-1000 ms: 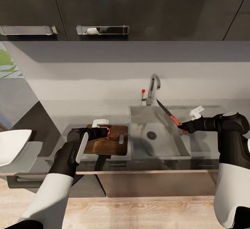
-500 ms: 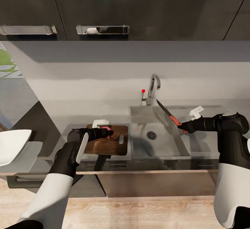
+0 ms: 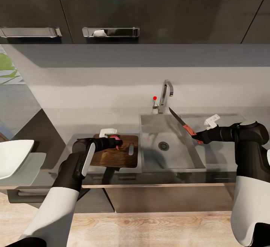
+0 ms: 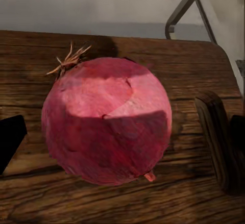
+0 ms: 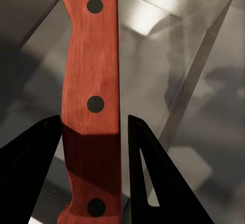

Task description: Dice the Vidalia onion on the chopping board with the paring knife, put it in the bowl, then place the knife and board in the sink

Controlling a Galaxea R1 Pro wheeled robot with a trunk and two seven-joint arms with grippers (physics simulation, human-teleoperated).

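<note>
A reddish onion (image 4: 107, 122) rests on the brown chopping board (image 3: 123, 157) left of the sink (image 3: 150, 157). My left gripper (image 3: 113, 142) is open around the onion, and its dark finger (image 4: 10, 140) stands a little apart from the skin. The board's slot handle (image 3: 130, 149) lies just to the right of the onion. My right gripper (image 3: 198, 138) is shut on the orange-red handle of the paring knife (image 3: 180, 121), held over the sink's right side with the blade pointing up towards the tap (image 3: 165, 95). Both fingers (image 5: 30, 168) flank the handle (image 5: 92, 101). The white bowl (image 3: 13, 157) sits at the far left.
The grey countertop (image 3: 93, 121) runs along the back wall under dark upper cabinets (image 3: 112, 7). The tap's red knob (image 3: 155, 98) is behind the sink's back left corner. A drainboard (image 3: 217, 153) lies to the sink's right, under my right arm. Wooden floor (image 3: 150, 228) lies below.
The knife in my right gripper has dipped very slightly. My left gripper has stayed at the onion on the board.
</note>
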